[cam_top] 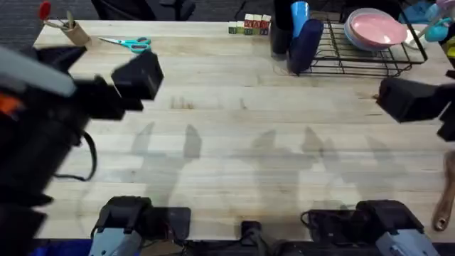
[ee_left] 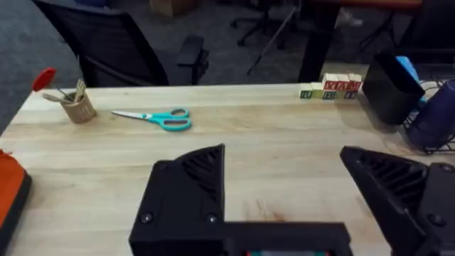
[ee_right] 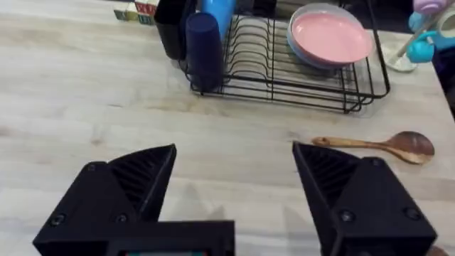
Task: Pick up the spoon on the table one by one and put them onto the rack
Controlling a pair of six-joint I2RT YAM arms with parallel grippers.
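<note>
Your wooden spoon [ee_right: 380, 146] lies flat on the table [ee_right: 85, 92], just in front of the black wire rack [ee_right: 298, 78] near its end that holds the pink plate [ee_right: 330, 35]. Your right gripper [ee_right: 231, 188] hovers above the table with its jaws spread wide and empty. Your left gripper [ee_left: 284, 192] is also wide open, over bare wood, with the teal scissors [ee_left: 158, 118] beyond it.
</note>
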